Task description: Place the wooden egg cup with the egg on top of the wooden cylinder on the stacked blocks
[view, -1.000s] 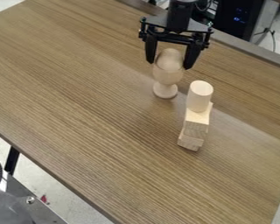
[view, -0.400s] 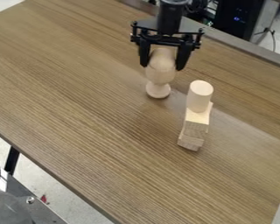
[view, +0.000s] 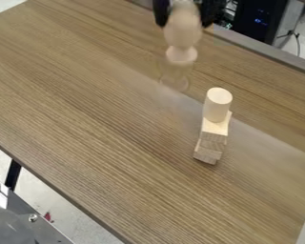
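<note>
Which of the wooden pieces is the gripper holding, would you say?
The rounded piece with the narrow waist, held up in the gripper; the cylinder and the blocks beneath it stand stacked on the table.

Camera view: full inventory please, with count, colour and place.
goblet-shaped wooden piece: 1, pale, top edge, between the gripper's fingers
wooden cylinder: 1, pale, upright on the upper block
upper block: 1, pale wood, right of centre, under the cylinder
lower block: 1, pale wood, under the upper block
table: 1, brown woodgrain, across the view
table leg: 1, black, left
case with blue lights: 1, black, upper right
red scrap: 1, floor, lower left
gripper: 1, black, top edge
</note>
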`<control>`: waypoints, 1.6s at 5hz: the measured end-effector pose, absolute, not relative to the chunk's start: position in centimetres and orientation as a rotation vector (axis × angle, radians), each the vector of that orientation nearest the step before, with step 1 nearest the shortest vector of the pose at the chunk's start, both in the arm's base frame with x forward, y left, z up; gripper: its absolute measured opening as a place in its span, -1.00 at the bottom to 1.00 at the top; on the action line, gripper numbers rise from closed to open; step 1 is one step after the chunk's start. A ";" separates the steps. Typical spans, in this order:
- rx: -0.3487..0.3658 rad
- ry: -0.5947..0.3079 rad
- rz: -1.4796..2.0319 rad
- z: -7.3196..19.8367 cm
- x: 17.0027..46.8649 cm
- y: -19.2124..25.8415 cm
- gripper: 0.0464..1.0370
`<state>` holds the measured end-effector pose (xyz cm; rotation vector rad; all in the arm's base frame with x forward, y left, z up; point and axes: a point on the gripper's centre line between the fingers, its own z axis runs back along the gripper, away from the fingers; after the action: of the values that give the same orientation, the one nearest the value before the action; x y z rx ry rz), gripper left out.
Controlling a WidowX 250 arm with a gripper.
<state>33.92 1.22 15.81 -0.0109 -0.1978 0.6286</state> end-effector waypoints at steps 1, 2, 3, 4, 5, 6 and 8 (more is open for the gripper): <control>-0.013 -0.201 0.597 16.6 33.5 -0.1 0.67; -0.029 -0.199 0.585 17.7 32.8 -0.9 0.67; -0.031 -0.178 0.547 18.5 31.9 -2.2 0.67; -0.055 -0.170 0.522 19.7 30.8 -3.4 0.67; -0.062 -0.164 0.484 19.6 30.1 -4.7 0.67; -0.060 -0.151 0.440 19.3 29.6 -6.0 0.67; -0.036 -0.133 0.400 18.3 28.9 -6.8 0.67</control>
<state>28.94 -6.76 18.29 -0.0365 -0.1332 0.4003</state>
